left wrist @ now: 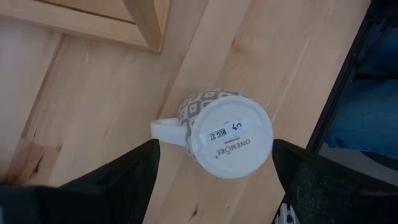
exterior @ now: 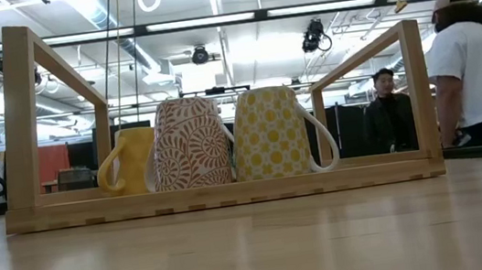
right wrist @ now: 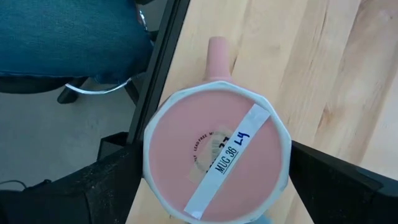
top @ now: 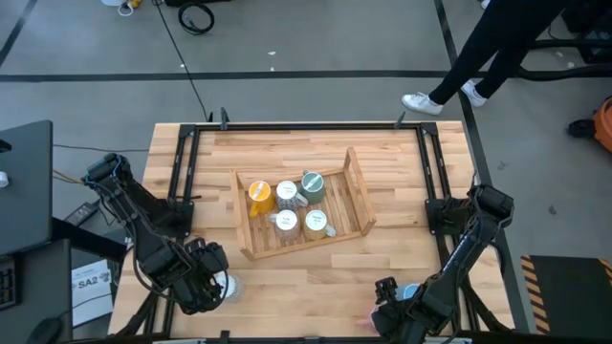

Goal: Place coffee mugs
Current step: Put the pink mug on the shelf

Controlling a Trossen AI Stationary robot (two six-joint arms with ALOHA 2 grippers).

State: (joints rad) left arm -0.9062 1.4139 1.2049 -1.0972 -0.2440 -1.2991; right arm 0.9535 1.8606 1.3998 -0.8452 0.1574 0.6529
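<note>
L pincer (left wrist: 211, 171) released over grey mug (left wrist: 227, 134), R pincer (right wrist: 214, 180) released over pink mug (right wrist: 217, 152)

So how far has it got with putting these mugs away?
Five mugs already sit upside down in the wooden tray. In hand: the open left gripper straddles a grey-patterned mug, and the open right gripper straddles a pink mug. Both stand upside down near the table's front edge, not yet lifted into the tray.

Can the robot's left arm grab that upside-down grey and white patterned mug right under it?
Probably yes. The left gripper hangs open over the upside-down grey and white patterned mug, one finger on each side, and nothing lies between them.
</note>
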